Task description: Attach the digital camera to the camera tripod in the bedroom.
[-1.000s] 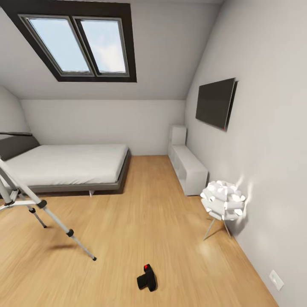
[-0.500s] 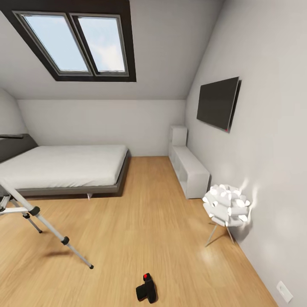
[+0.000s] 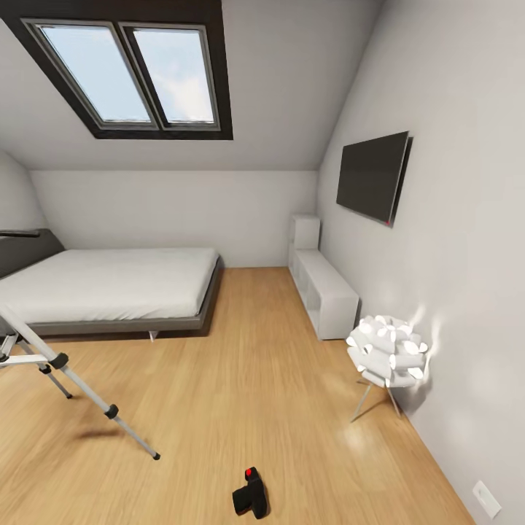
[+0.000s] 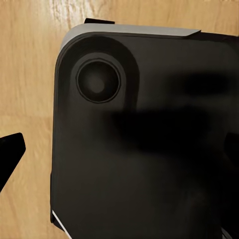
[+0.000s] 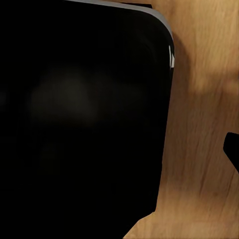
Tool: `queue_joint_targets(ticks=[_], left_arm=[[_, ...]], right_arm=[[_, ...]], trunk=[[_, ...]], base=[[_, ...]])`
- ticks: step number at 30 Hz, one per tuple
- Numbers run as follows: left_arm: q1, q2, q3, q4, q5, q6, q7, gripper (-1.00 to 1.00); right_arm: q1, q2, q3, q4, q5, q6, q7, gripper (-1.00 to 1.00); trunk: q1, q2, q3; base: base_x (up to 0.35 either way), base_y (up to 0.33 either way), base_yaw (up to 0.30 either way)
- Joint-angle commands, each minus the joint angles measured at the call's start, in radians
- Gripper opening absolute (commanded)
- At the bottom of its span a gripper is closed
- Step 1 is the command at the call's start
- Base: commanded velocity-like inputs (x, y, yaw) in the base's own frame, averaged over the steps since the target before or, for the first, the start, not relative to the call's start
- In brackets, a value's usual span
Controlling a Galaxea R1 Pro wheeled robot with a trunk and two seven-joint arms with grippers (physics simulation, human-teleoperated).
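1. Closest in the head view, the digital camera [image 3: 250,494] lies on the light wood floor [image 3: 277,394] low in the picture, a little left of centre. It is small and black, with its red button [image 3: 251,472] at the far end. Its long axis runs roughly away from the viewer, leaning slightly left at the top. No brand or lettering can be read on it.
2. Left of it and well apart stands the camera tripod [image 3: 69,379], cut by the left edge. One silver leg with black joints slants down and right to a black foot [image 3: 155,456]. Its head lies outside the picture.
3. In both wrist views a large black rounded body of the robot lies over wood floor. A dark finger tip [image 4: 10,152] shows at the edge of the left wrist view and another [image 5: 232,149] at the edge of the right. With one tip visible each, whether either gripper is apart or together cannot be told.
4. Right, by the wall, a white ball-shaped lamp [image 3: 386,354] stands on thin legs. A white wall socket [image 3: 486,498] sits low on that wall.
5. Farther back, the grey-framed bed [image 3: 109,288] with white mattress lies left, and a low white cabinet [image 3: 324,292] runs along the right wall.
6. Above the cabinet hangs a dark blank wall screen [image 3: 372,177]. The dark-framed skylight [image 3: 127,69] sits in the sloped ceiling.
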Motion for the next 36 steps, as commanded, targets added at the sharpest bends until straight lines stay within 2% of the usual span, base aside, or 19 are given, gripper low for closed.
queue_joint_targets(ticks=[1,9,36], left_arm=[[0.0,0.0,0.002,-0.001,0.009,-0.002,0.0,1.0],[0.0,0.001,0.001,-0.001,0.011,0.003,-0.004,1.0],[0.0,0.001,0.002,-0.003,0.014,0.005,-0.006,1.0]], right_arm=[[-0.001,0.0,0.0,0.001,0.005,-0.003,0.0,1.0],[-0.001,0.003,-0.003,0.002,0.0,-0.004,-0.003,1.0],[0.0,0.005,-0.008,0.002,0.002,-0.004,-0.003,1.0]], trunk=[[0.0,0.0,-0.001],[0.0,0.0,-0.001],[0.0,0.0,-0.001]], base=[[0.0,0.0,0.0],[0.042,-0.031,0.0],[0.216,-0.191,0.001]])
